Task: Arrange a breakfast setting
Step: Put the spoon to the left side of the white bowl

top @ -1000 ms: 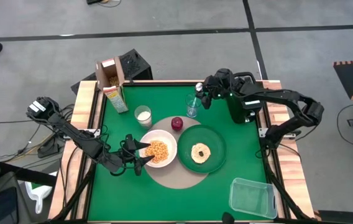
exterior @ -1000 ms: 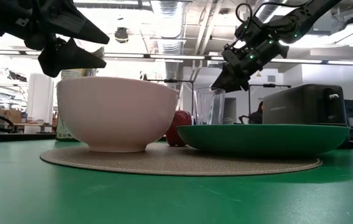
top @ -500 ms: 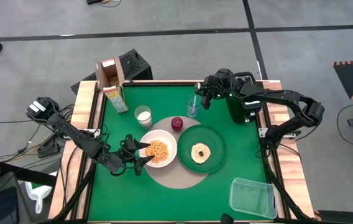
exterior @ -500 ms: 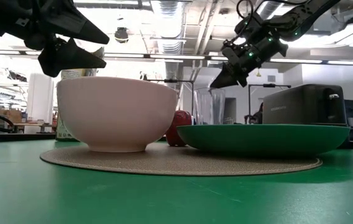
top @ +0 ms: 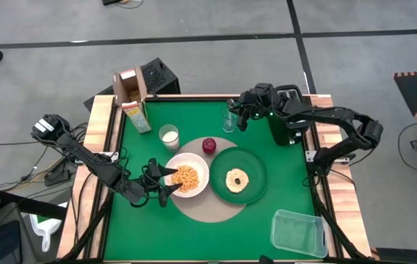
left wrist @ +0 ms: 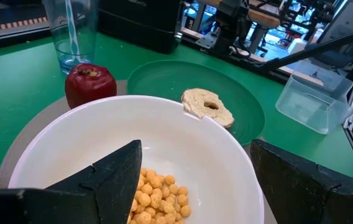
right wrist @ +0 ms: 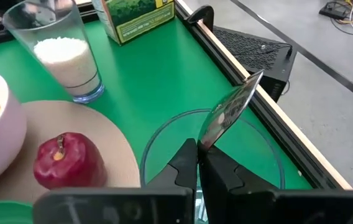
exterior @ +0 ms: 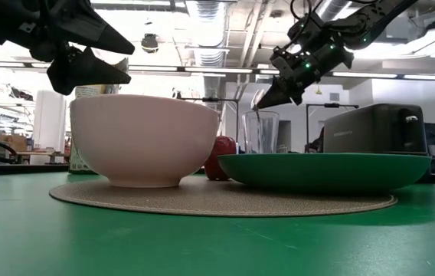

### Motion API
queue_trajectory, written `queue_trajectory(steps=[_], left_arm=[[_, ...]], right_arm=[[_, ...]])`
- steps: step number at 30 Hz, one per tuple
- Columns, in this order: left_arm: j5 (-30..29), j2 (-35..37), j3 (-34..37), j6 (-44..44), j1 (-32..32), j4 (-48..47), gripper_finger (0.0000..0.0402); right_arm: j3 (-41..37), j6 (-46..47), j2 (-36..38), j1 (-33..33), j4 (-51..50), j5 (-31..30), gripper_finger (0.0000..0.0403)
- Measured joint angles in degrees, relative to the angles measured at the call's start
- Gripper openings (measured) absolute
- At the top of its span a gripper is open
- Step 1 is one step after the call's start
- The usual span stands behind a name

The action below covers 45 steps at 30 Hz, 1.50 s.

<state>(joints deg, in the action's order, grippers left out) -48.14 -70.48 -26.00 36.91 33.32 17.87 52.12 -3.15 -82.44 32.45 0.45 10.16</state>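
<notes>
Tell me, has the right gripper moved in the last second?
Yes. The right gripper, shut on the metal spoon, has risen above the clear glass, shifting slightly toward the green carton.

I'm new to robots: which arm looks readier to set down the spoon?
The right. Its gripper is shut on the spoon above the empty glass; the left gripper hovers open over the cereal bowl.

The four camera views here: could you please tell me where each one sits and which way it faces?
High view: overhead, straight down on the table; both arms show.
Low view: table-top height, level past the white round bowl; the arms enter from above.
Left wrist view: over the bowl, the open left end effector in the foreground.
Right wrist view: above the clear glass; the right end effector is shut on a metal spoon.
Shared: both wrist views show the small red fruit.
</notes>
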Motion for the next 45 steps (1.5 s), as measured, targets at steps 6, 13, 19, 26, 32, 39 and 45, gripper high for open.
queue_trajectory(steps=[6,13,19,26,32,39,45], left_arm=[[-0.01,0.0,0.0,-0.02,0.0,0.0,0.0286],[-0.78,0.0,-0.08,-0.65,0.0,-0.06,0.0286],[-2.59,0.0,-1.57,-3.75,0.0,0.0,0.0286],[-6.68,0.0,-5.16,-10.6,0.0,-0.21,0.0286],[-10.37,0.0,-8.34,-16.76,-0.04,-0.37,0.0286],[-11.64,0.0,-10.29,-20.65,-1.33,-0.42,0.0286],[-9.1,0.0,-10.29,-20.83,-4.53,-0.44,0.0286]], right_arm=[[0.67,0.07,2.36,-1.41,-1.1,-1.45,0.0034],[2.93,1.58,6.88,-3.33,-3.64,-1.47,0.0034],[3.15,1.63,11.22,-5.13,-4.37,-3.7,0.0034],[3.15,1.76,15.5,-8.73,-7.23,-7.38,0.0034],[3.15,2.72,18.51,-13.28,-7.23,-7.78,0.0034],[3.15,2.26,20.69,-18.57,-7.28,-11.99,0.0034],[3.23,3.72,21.56,-21.44,-6.58,-13.3,0.0034]])
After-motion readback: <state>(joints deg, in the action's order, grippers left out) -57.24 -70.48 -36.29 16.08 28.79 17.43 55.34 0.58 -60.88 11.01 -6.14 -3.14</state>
